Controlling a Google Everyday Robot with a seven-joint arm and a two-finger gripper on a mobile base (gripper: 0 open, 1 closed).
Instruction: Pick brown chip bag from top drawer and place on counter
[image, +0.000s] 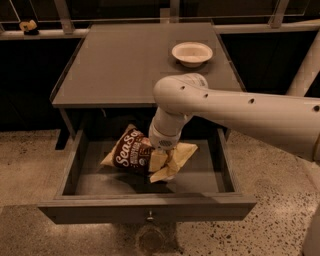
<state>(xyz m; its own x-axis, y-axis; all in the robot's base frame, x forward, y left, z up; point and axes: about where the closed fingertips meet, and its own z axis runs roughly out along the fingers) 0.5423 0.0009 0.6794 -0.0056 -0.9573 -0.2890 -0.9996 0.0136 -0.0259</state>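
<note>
The brown chip bag (130, 152) hangs crinkled from my gripper in the open top drawer (75, 165), white lettering up and pale tan ends showing. My gripper (161, 162) reaches down into the drawer from the white arm (240, 112) and holds the bag's right end, covering part of it. The drawer's front panel carries a small round knob (149, 217). The grey counter (125, 65) is directly above and behind the drawer.
A small white bowl (192, 53) stands on the counter's back right. A small yellowish object (27, 26) sits on the ledge at far left. Speckled floor lies around the drawer, and a white post (305, 70) stands at the right.
</note>
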